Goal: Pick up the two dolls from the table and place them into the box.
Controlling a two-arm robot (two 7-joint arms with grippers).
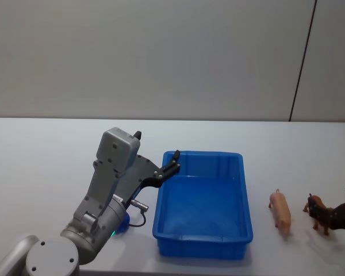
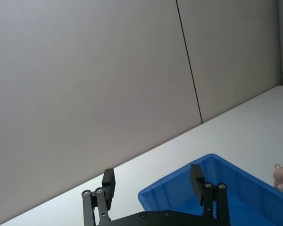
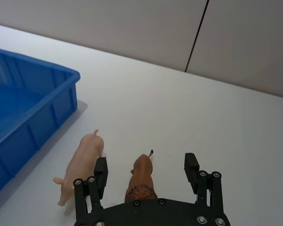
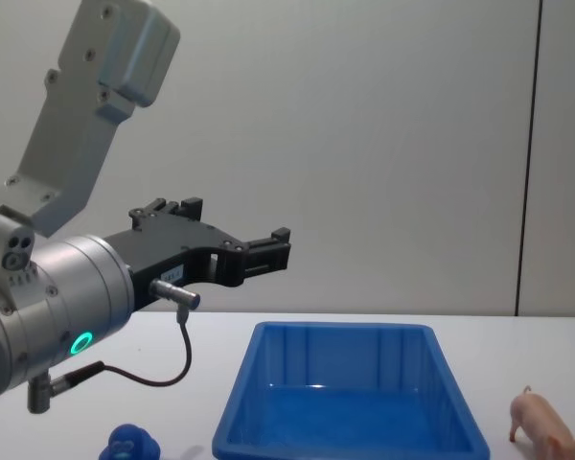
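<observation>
The pale-pink pig doll (image 1: pixel 280 211) stands on the white table (image 1: pixel 46 155) just right of the blue box (image 1: pixel 241 195), which holds nothing I can see. The brown doll (image 1: pixel 316 207) stands a little further right. My right gripper (image 3: pixel 146 168) is open and low, its fingers (image 3: pixel 101 172) on either side of the brown doll (image 3: pixel 142 175), not closed on it. The pig (image 3: pixel 80 167) lies just outside one finger. My left gripper (image 1: pixel 157 148) hovers open and empty above the box's left rim (image 2: pixel 179 188).
A small blue round-headed figure (image 4: pixel 132 446) sits on the table left of the box, below my left arm. Bare white tabletop stretches behind the box and to the far left. A grey wall with a dark vertical seam stands behind the table.
</observation>
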